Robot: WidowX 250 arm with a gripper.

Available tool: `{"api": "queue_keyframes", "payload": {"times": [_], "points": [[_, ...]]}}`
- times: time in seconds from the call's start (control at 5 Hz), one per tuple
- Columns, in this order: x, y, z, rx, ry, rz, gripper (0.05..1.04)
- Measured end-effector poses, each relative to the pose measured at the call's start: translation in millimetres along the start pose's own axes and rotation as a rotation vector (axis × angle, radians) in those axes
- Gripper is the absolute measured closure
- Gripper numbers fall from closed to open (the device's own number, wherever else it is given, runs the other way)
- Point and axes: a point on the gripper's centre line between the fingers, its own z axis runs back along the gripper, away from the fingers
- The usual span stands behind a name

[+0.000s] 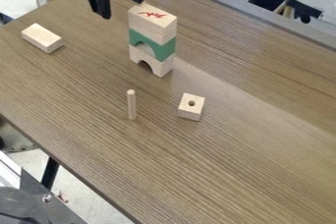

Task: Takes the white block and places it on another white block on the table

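"Task's thing, pale, near-white wood: where listed?"

"Two candidates; which one is meant, I cannot tell. Item one: plain oblong pale wooden block [42,38], lying flat at the far left of the table, to the left of the gripper [122,10] and a little nearer, well apart from it. Item two: pale wooden top section [153,23] of the stack, red marking on its upper face, just right of the gripper and slightly nearer. One block or two in that section, I cannot tell."

"Beneath item two?"

"Green wooden arch block [152,44], then pale wooden arch block [157,65], opening downward, on the table. Stack upright."

"Gripper, condition?"

"Black, two-fingered, spread wide. Contents: none; air between the fingers."

"Pose?"

"Enters at the far edge, left of the middle, hanging down with fingertips toward the table, one finger farther left and nearer, the other right and farther, beside the top of the stack."

"Remaining stock?"

"One slim round pale wooden peg [132,105], seemingly on end, nearer than the stack. One small squarish pale wooden block with a round hole [189,111] in its upper face, right of the peg. Support: brown wood-grain table [242,169]."
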Motion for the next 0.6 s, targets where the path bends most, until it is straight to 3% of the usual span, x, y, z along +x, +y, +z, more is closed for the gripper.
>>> {"api": "queue_keyframes", "payload": {"times": [0.6], "points": [[-10.6,-7.4,1.0,-0.003,-0.002,-0.031,0.085]]}}
